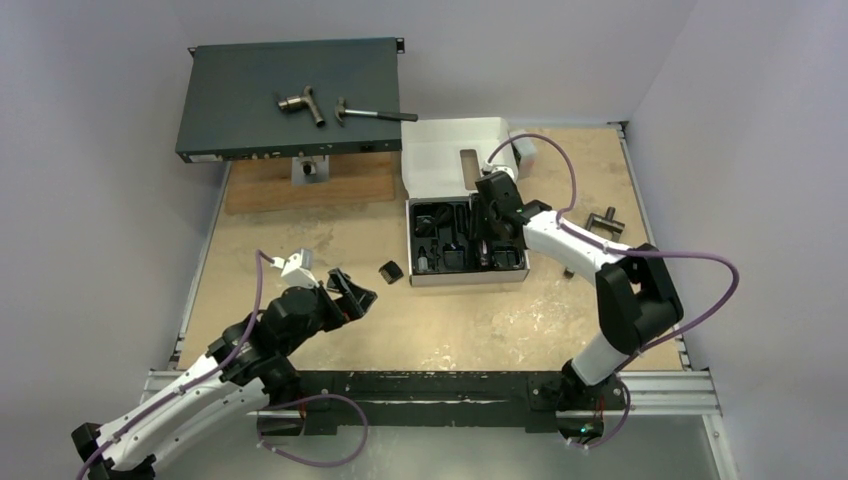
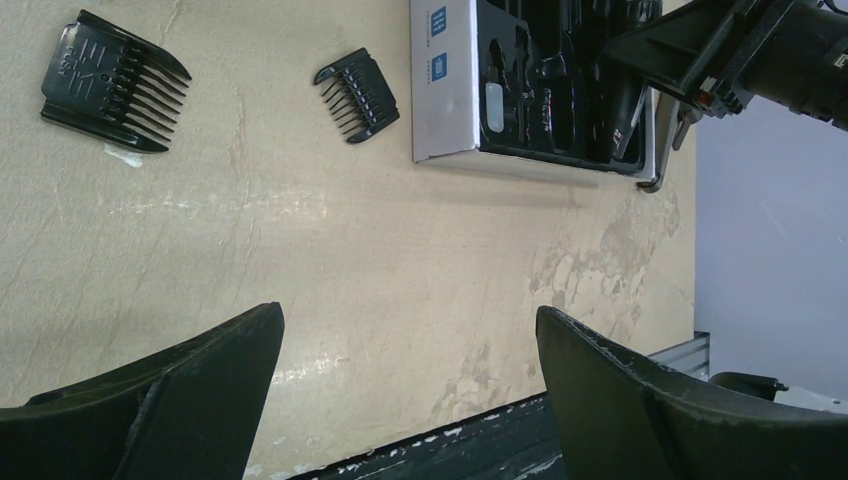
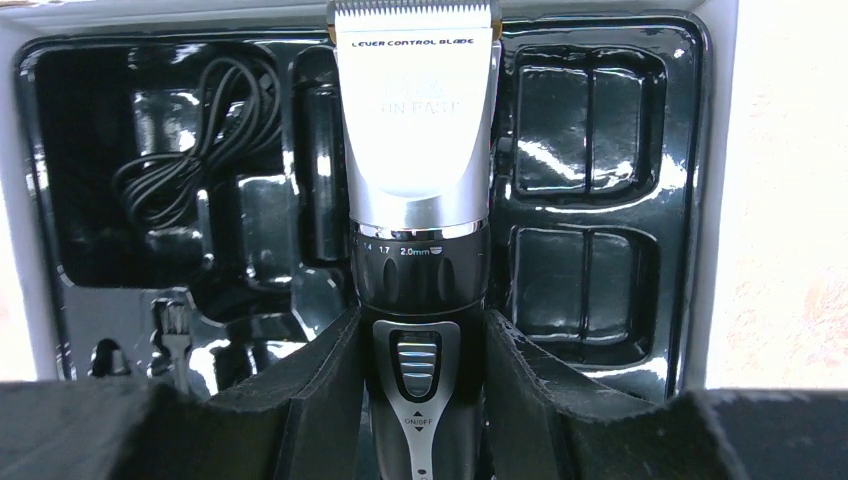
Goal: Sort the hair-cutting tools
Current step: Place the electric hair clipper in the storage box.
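Over the tray (image 3: 600,215) in the white box (image 2: 445,90), the right gripper (image 3: 420,335) hangs with its fingers clenched on the clipper (image 3: 418,200). It grips the black handle just below the dial, and the silver blade end points at the far wall. The clipper lines up with the long middle slot, but I cannot tell whether it is seated yet.

A cord (image 3: 175,175) and a small brush (image 3: 175,335) lie in the tray's left pockets, so that part looks done. Two pockets (image 3: 585,130) on the right are bare.

Two combs lie loose on the table (image 2: 400,250), left of the box: a big comb (image 2: 110,82) and a small comb (image 2: 357,94), apart from each other. The left gripper (image 2: 408,320) hovers near them, fingers spread wide and grasping nothing.

By my reckoning the job is about midway: the clipper needs setting down, and both combs need to go into the tray.
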